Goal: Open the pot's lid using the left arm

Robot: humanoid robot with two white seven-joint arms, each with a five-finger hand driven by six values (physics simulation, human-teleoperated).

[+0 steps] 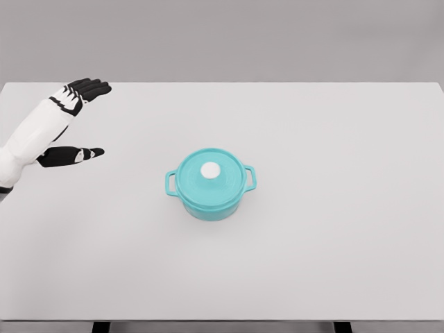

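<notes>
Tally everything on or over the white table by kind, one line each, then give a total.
Teal pot: 1
Teal lid with a white knob, sitting on the pot: 1
Robot hand, the left one, fingers spread and holding nothing, over the table's far left: 1
Total: 3

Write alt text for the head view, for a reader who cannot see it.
A teal pot with its lid on, topped by a white knob, stands near the middle of a white table. The robot's left hand hovers open at the far left, well apart from the pot; the right arm is out of view.
</notes>
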